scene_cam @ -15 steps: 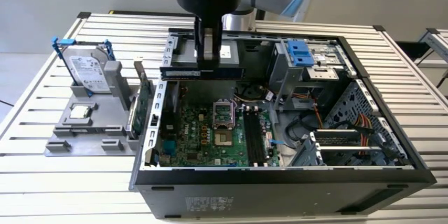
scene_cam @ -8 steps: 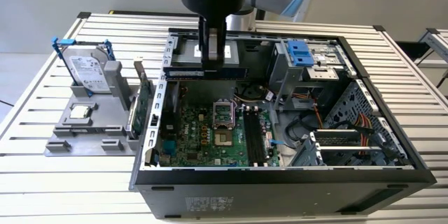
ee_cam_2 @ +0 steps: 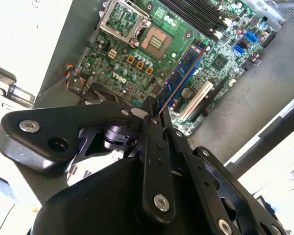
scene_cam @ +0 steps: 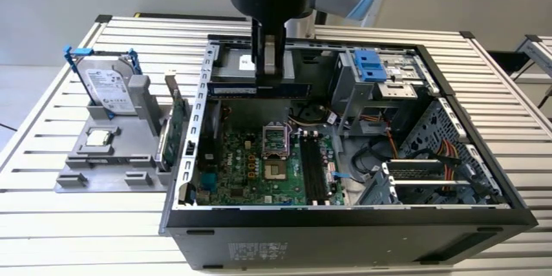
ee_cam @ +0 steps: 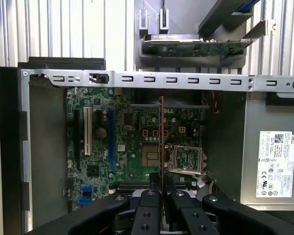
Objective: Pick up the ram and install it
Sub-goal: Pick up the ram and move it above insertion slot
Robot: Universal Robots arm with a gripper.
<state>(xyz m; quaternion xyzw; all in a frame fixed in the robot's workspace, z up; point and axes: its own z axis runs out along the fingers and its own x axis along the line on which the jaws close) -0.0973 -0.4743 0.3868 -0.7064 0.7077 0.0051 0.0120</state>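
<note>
Exterior view: my gripper (scene_cam: 271, 83) hangs over the open computer case (scene_cam: 345, 221), jaws clamped on the ram (scene_cam: 231, 89) near its middle. The stick is level and on edge, running across the case at its 12 o'clock side, clear of the motherboard (scene_cam: 233, 172) below. The DIMM slots (scene_cam: 315, 169) are at about 5 o'clock from the stick, well apart from it, and the CPU socket (scene_cam: 274, 171) is at 6 o'clock. At 9 o'clock from the case, on the bench (scene_cam: 52, 224), a grey stand (scene_cam: 112, 172) carries the hard drive (scene_cam: 112, 88) upright in its blue frame. The expansion card (scene_cam: 177, 127) stands on edge just beside the case wall.

Second wrist view: the ram (ee_cam_2: 186, 66) comes out from between my fingers (ee_cam_2: 157, 147) with its blue face and chips showing. It floats over the motherboard (ee_cam_2: 112, 63), between the CPU socket (ee_cam_2: 157, 41) and a white expansion slot (ee_cam_2: 196, 100).

First wrist view: the ram (ee_cam: 161, 127) is edge-on, a thin line from the gripper (ee_cam: 161, 196) across the motherboard (ee_cam: 132, 147), passing right by the CPU socket (ee_cam: 152, 156). The jaws are tight on both faces.
</note>
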